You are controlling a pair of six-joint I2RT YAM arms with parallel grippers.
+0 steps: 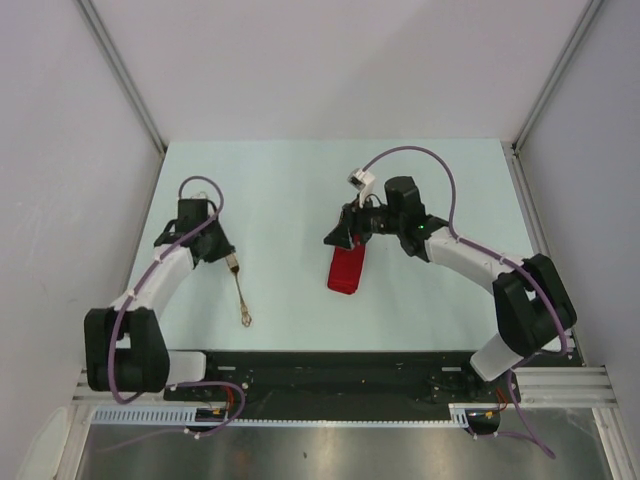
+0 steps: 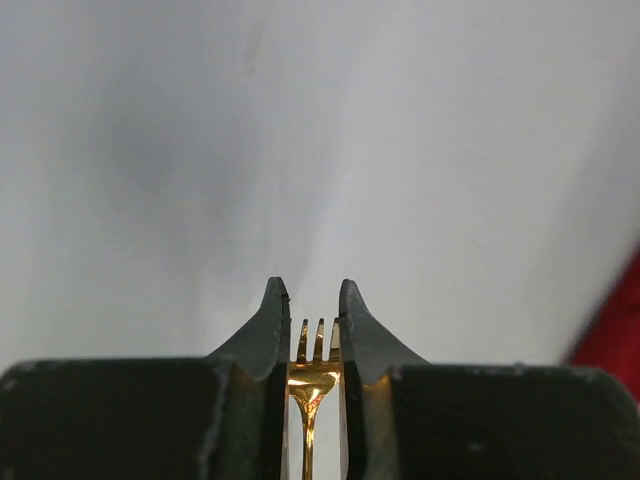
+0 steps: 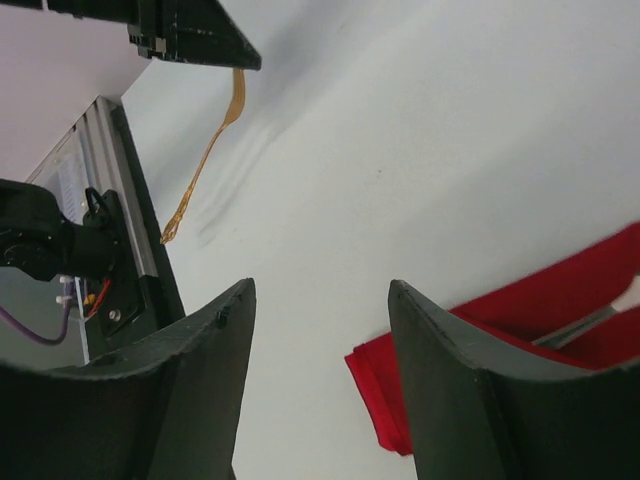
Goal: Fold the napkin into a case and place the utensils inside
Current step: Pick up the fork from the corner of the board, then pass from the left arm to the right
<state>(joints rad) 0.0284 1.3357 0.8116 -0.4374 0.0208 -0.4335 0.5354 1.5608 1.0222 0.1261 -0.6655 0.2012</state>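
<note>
The red napkin [image 1: 347,270] lies folded into a narrow strip at the table's middle. It also shows in the right wrist view [image 3: 520,310], where a slim pale piece [image 3: 590,322] lies in its fold. My right gripper [image 1: 342,240] is open and empty well above the napkin's far end, and its jaws [image 3: 320,285] stand wide apart. My left gripper [image 1: 226,255] is shut on the head of a gold fork [image 1: 241,292]. The tines [image 2: 318,342] stick up between the fingers. The fork's handle [image 3: 205,160] slants down toward the table's near edge.
The pale table [image 1: 300,190] is walled by white panels on three sides. A black rail [image 1: 330,372] with the arm bases runs along the near edge. A red napkin corner [image 2: 612,335] shows at the right edge of the left wrist view.
</note>
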